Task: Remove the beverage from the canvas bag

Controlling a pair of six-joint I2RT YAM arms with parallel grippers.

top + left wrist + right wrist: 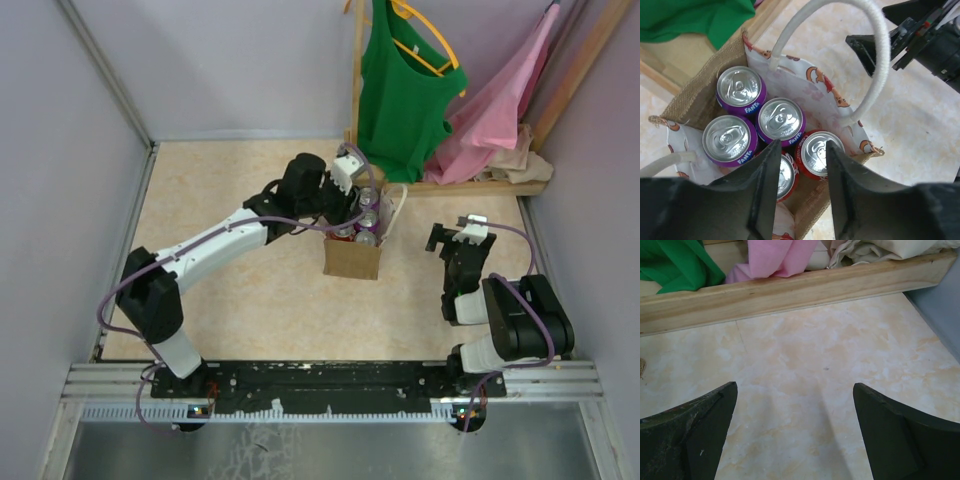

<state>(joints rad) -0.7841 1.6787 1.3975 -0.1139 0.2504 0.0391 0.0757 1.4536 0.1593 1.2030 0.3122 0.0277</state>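
Note:
The tan canvas bag [351, 261] stands upright mid-table with white looped handles [875, 65]. In the left wrist view its burlap wall [695, 95] holds three purple Fanta cans [740, 87] and two red cola cans [813, 151], all upright. My left gripper [802, 147] is open and empty just above the bag's mouth, its jaws over the two red cans; from above it [352, 208] sits over the bag's far side. My right gripper [447, 240] is open and empty over bare table, right of the bag, and shows wide open in its own view [794, 390].
A wooden rack base [790, 290] runs along the back right, with a green top [400, 90] and pink cloth [500, 100] hanging above it and beige cloth [520, 160] on it. Grey walls enclose the table on the left, back and right.

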